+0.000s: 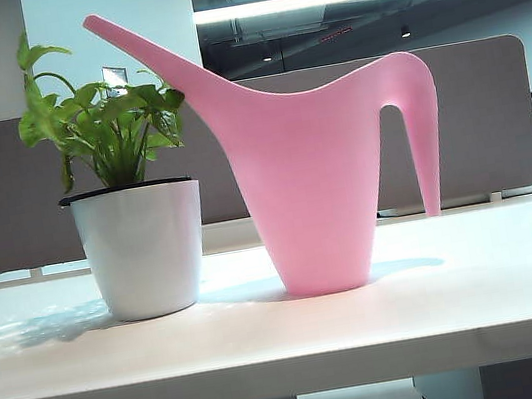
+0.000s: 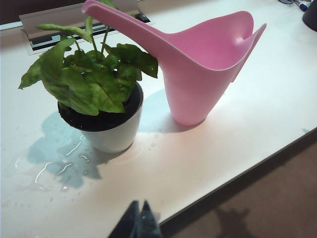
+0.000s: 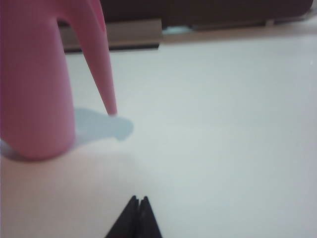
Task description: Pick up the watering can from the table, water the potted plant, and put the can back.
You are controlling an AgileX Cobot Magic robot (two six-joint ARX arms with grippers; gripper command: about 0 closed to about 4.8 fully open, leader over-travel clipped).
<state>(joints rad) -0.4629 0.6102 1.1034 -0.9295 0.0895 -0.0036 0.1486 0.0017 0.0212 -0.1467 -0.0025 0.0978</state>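
The pink watering can (image 1: 312,182) stands upright on the white table (image 1: 288,338), its spout slanting over the potted plant (image 1: 134,210) beside it. In the left wrist view the watering can (image 2: 203,74) and the potted plant (image 2: 99,99) sit well beyond my left gripper (image 2: 138,206), which is shut and empty near the table's front edge. In the right wrist view the watering can (image 3: 34,84) with its hook handle tip (image 3: 111,106) stands off from my right gripper (image 3: 138,199), also shut and empty. Neither gripper shows in the exterior view.
Water puddles and drops (image 2: 54,168) lie on the table beside the pot. A grey partition (image 1: 480,115) runs behind the table. A slotted cable tray (image 2: 54,34) sits at the far edge. The table's front edge (image 2: 257,168) drops to the floor.
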